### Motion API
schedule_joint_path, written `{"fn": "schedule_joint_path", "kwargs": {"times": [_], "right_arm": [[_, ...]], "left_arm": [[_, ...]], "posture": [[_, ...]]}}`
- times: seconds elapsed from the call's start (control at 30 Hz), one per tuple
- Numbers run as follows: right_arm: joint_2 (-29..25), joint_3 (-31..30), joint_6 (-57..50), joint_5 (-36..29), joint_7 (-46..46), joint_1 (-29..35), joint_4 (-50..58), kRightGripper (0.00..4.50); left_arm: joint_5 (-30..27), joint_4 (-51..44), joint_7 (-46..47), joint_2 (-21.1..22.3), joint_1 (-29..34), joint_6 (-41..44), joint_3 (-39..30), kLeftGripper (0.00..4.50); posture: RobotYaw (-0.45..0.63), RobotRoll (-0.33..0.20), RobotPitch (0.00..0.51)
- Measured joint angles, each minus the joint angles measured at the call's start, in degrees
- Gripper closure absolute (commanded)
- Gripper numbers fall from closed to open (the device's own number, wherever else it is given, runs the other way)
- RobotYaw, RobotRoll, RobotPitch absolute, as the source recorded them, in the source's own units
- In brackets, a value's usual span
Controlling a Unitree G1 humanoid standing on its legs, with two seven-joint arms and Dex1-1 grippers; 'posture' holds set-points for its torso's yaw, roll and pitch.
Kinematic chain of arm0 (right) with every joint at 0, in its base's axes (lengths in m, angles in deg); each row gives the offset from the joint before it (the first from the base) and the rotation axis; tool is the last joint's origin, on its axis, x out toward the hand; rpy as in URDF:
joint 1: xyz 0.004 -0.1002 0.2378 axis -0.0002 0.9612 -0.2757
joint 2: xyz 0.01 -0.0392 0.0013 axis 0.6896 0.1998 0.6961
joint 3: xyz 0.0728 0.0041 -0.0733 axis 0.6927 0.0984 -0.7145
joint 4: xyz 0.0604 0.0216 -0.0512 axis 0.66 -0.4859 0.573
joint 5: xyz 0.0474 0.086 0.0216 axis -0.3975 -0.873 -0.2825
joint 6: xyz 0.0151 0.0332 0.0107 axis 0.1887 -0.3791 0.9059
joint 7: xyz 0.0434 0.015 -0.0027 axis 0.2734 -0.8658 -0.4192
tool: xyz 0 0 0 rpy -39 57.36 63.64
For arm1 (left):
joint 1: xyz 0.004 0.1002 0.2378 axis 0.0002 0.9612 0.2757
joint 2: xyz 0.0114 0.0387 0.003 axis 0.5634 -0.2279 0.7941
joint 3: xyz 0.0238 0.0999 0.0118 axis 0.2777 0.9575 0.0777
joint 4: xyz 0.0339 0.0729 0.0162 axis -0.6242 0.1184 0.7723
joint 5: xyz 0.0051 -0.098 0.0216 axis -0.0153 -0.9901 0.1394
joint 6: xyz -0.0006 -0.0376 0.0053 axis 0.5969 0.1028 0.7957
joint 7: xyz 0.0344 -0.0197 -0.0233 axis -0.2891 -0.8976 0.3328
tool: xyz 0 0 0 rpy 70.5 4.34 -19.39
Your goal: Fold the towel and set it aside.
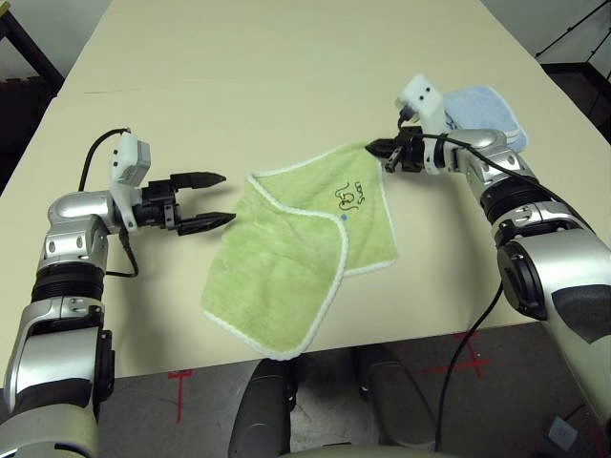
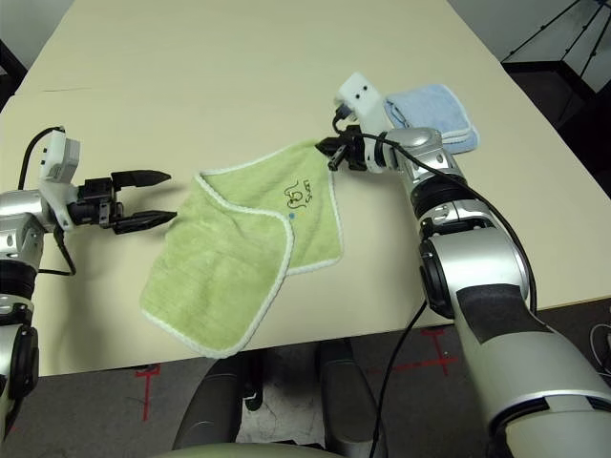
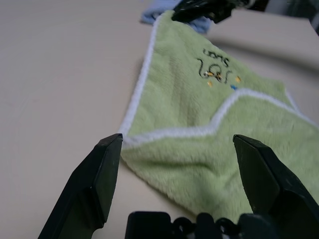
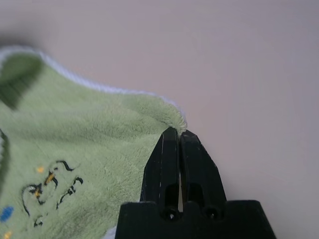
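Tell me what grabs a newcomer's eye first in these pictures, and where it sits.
The light green towel lies partly folded on the table's near middle, one flap turned over its embroidered logo side. The right end effector is shut on the towel's far right corner, while the left end effector hangs open just off its left edge. A folded light blue cloth sits behind the right arm.

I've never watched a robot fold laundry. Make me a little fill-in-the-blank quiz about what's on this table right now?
1. The right gripper has its jaws shut on a far corner of the ____ towel.
2. The left gripper waits beside the towel with its jaws ____.
3. Behind the right arm lies a folded cloth coloured light ____.
4. The towel's edging is ____.

Missing words: green; open; blue; white
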State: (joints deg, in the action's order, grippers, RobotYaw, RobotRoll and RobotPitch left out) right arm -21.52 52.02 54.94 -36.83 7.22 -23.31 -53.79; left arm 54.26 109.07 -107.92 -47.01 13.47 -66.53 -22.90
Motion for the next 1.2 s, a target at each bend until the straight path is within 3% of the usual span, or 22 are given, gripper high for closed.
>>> {"fn": "schedule_joint_path", "kwargs": {"times": [0.27,0.57,0.67,0.8,0.9,1.0,1.2], "right_arm": [[1.0,3.1,6.0,-6.1,-3.0,-7.7,5.8,4.44],[1.0,9.7,7.9,-13.9,0.0,-26.0,7.0,4.44],[0.6,11.2,7.1,-16.4,-0.4,-28.5,8.8,4.44],[-0.7,9.8,5.8,-15.6,-0.4,-27.8,9.1,4.44],[0.1,6.0,3.7,-12.4,-0.1,-22.1,10.1,4.44],[2.5,3.9,1.7,-11.0,0.8,-17.4,9.7,4.44],[4.1,3.4,0.9,-10.2,2.9,-17.0,9.8,4.44]], "left_arm": [[-1.8,-3.9,5.2,-2.2,0.2,5.4,-1.0,0.0],[-2.1,-4.5,3.8,-2.4,0.6,6.2,-0.7,0.0],[-2.1,-4.2,3.7,-2.4,0.6,5.7,-0.7,0.0],[-2.1,-3.9,3.8,-2.9,0.2,5.2,-0.7,0.0],[-3.2,-5.3,5.6,-5.4,-1.0,6.9,-0.9,0.0],[-5.6,-10.2,8.6,-8.0,-2.1,10.2,-1.2,0.0],[-10.0,-20.7,20.4,-14.0,-4.4,18.7,-2.4,0.0]], "posture": [[-0.03,0.0,0.22],[-0.03,0.0,0.213],[-0.04,0.0,0.209],[-0.04,0.0,0.21],[-0.03,0.0,0.215],[-0.02,0.0,0.22],[0.01,0.0,0.225]]}}
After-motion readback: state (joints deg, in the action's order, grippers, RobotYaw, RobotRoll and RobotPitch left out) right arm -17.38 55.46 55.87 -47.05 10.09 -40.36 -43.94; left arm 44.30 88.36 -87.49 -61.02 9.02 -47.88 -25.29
